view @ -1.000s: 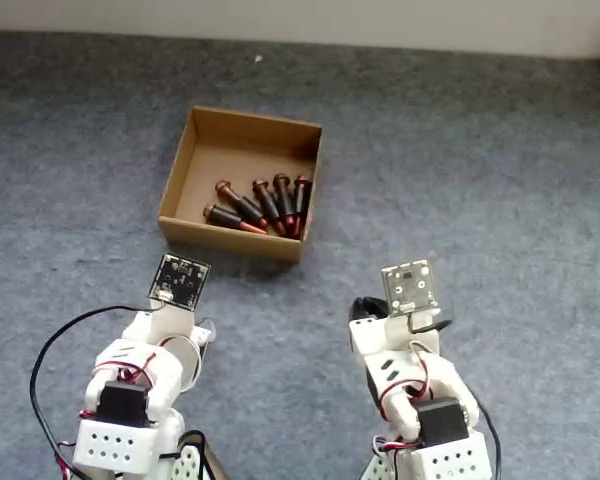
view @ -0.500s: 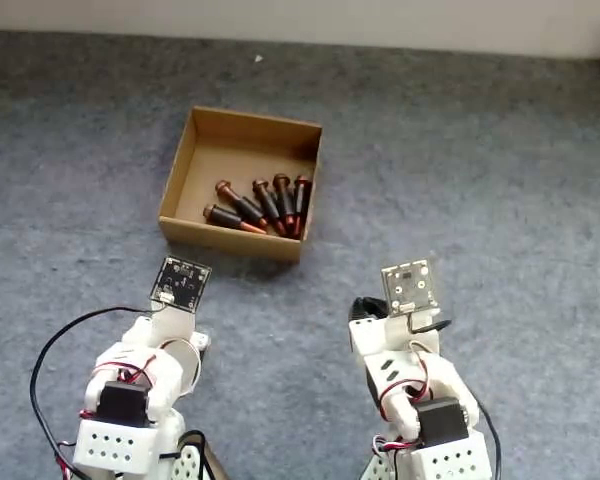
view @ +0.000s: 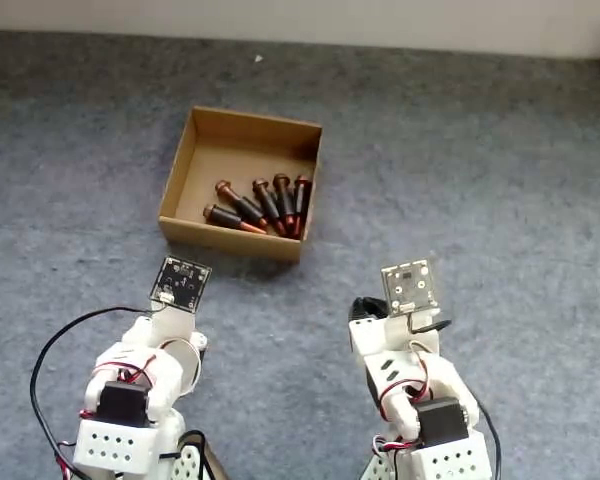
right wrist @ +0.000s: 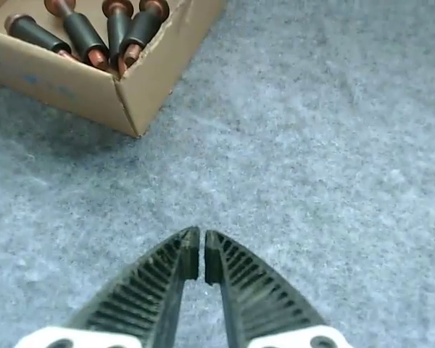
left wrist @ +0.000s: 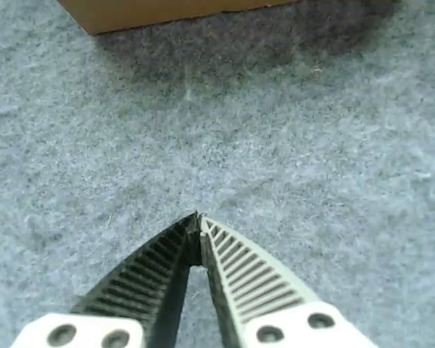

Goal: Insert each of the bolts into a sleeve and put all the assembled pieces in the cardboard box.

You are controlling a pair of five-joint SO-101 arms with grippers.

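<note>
Five assembled pieces [view: 260,208], dark sleeves with copper-coloured bolts through them, lay side by side inside the cardboard box [view: 242,118], grouped toward its near right corner. The box sat open-topped on the grey carpet [view: 480,180], ahead of both arms. The left gripper [left wrist: 196,219] was poised just above the carpet, short of the box's near wall, with its jaws together at the tips and nothing between them. The right gripper [right wrist: 201,235] was low over the carpet off the box's near right corner, jaws closed to a thin slit, also empty. Both arms were drawn back at the near edge of the table.
</note>
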